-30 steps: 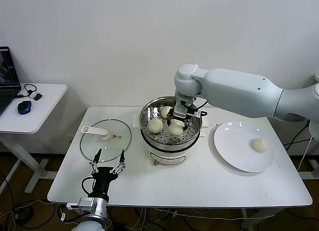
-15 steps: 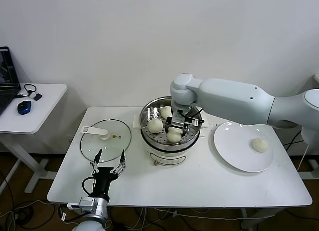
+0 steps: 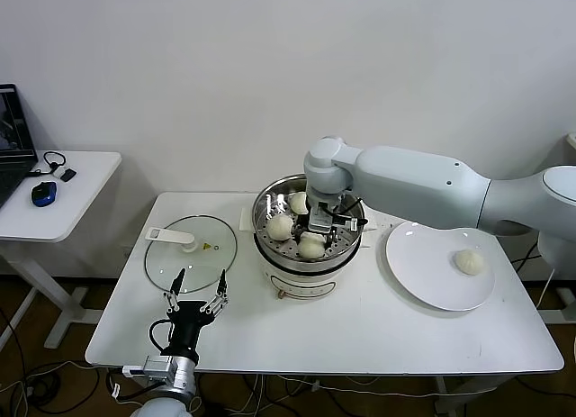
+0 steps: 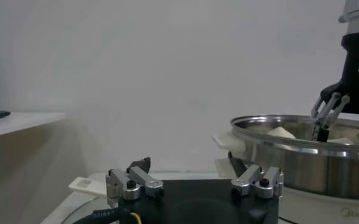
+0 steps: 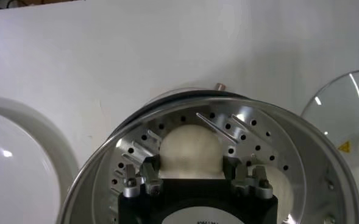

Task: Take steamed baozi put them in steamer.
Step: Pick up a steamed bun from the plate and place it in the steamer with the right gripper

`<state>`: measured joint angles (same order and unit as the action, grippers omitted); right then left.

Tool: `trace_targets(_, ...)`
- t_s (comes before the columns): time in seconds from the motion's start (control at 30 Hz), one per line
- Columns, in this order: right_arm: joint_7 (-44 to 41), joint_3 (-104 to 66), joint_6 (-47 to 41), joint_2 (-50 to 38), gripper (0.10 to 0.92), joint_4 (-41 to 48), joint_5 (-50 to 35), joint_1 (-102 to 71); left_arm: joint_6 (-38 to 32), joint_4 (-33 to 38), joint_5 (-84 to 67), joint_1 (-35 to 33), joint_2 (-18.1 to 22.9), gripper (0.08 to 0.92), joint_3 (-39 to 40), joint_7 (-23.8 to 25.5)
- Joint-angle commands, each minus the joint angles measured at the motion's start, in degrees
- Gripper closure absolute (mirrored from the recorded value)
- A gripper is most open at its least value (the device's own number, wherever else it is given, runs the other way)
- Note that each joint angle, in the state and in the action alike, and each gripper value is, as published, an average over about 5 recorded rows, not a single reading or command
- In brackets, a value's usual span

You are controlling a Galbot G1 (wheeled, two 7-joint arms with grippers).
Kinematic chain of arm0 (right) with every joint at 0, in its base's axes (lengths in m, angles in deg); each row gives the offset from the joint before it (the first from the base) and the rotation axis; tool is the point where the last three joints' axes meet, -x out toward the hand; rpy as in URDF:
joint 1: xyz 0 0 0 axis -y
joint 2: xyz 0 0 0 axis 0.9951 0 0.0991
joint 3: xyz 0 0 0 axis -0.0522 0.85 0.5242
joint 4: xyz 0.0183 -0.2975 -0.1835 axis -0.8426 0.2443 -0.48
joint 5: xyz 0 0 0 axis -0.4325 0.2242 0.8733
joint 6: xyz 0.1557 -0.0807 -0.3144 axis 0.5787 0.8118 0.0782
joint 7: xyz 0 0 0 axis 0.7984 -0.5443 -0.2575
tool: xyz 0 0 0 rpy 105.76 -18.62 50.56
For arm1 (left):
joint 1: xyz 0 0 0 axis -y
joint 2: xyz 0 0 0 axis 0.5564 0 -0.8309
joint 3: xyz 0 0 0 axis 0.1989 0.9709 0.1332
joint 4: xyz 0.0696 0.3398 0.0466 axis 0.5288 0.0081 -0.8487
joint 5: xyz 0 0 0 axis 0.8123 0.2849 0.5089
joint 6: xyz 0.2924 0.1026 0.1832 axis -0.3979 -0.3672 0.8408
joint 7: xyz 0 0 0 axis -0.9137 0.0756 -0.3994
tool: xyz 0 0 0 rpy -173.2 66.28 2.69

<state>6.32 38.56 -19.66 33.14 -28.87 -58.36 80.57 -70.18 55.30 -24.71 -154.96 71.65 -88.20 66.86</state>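
The right gripper (image 3: 314, 240) reaches down into the steamer (image 3: 270, 199), its fingers (image 5: 150, 178) closed on a bun (image 5: 189, 151) that sits between them. Two more buns lie beside it. The left gripper (image 3: 194, 300) waits open near the table's front edge.

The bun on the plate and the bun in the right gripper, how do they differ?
The bun on the plate lies alone and untouched on the white plate; the gripped bun sits low inside the steamer beside two others, with the right gripper shut on it. Both are round and cream-white.
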Motion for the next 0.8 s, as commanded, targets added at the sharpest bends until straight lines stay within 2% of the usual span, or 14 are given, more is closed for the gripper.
trace_targets(0.03,0.15,-0.54,1.67,0.11,0.364,0.03,1.31,-0.48,0.07,-0.01,-0.09,0.05,0.01,0.177,0.0,-0.01)
trace_targets(0.17,0.46,-0.53,1.85,-0.03,0.355,0.13,1.17,-0.47,0.12,-0.03,-0.1,0.1,0.07,0.177,0.07,-0.02)
trace_targets(0.43,0.64,-0.91,3.03,-0.5,0.211,0.1,0.7,-0.4,0.2,-0.05,-0.1,0.17,0.11,0.177,0.15,-0.05)
trace_targets(0.8,0.31,-1.46,5.95,-1.98,0.203,2.53,-2.32,2.6,0.3,0.07,-0.11,0.16,0.19,0.177,0.34,-0.09)
